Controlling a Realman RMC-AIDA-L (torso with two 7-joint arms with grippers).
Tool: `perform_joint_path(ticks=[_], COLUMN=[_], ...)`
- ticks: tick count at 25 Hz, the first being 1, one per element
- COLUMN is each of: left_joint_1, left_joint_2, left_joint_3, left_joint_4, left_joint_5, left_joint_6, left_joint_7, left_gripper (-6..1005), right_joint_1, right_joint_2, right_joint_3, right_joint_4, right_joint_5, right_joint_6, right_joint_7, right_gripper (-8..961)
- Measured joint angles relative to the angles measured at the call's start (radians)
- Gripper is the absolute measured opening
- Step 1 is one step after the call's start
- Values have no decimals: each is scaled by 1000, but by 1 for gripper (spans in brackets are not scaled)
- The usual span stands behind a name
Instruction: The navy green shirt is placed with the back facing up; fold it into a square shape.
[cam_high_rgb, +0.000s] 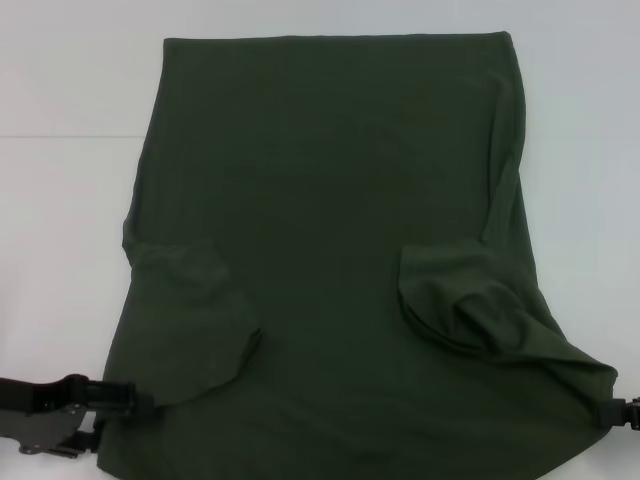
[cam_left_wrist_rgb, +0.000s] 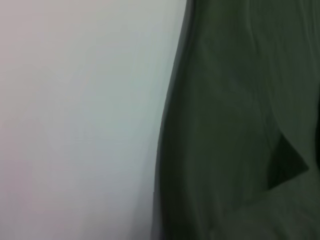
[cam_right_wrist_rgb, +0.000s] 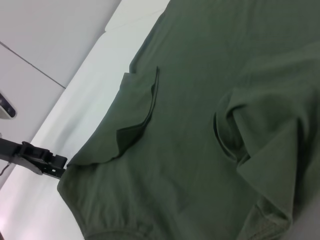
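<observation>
I see left gripper (cam_high_rgb: 130, 402) and right gripper (cam_high_rgb: 612, 412) at the navy green shirt (cam_high_rgb: 330, 240)'s near corners, left open, right closed; sleeves folded in, body folds remain.

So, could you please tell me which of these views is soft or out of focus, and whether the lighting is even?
Head view: the dark green T-shirt is evenly lit, folds readable, no glare on the white table. Left wrist view: close and blurred, the shirt edge smeared. Right wrist view: fairly clear, showing both folded-in sleeves and the left end effector at the shirt's edge.

White tabletop (cam_high_rgb: 70, 200) shows around shirt; faint seam (cam_high_rgb: 60, 134) crosses upper left; soft, even overhead light.
</observation>
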Motion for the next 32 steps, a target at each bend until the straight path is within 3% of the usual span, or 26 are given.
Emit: perform_joint_path(ticks=[12, 15, 25, 29, 32], left_joint_1=[-2, -2, -11, -17, -10], left_joint_2=[-3, -3, 2, 9, 16], left_joint_3=[64, 73, 81, 72, 58], left_joint_4=[3, 3, -3, -25, -33], left_joint_5=[2, 2, -5, -10, -26], left_joint_6=[-42, -42, -35, -20, 11], left_joint_7=[19, 19, 38, 67, 100], left_gripper=[725, 515, 51, 40, 31], right_joint_1=[1, 1, 7, 12, 5], right_joint_2=[-4, -4, -1, -1, -13], right_joint_3=[7, 7, 7, -3, -8], right_joint_4=[4, 4, 4, 4, 4], right_joint_5=[3, 4, 3, 2, 1], right_joint_6=[-7, -8, -5, -15, -48], right_joint_7=[1, 4, 6, 0, -17], right_gripper=[21, 21, 20, 20, 20])
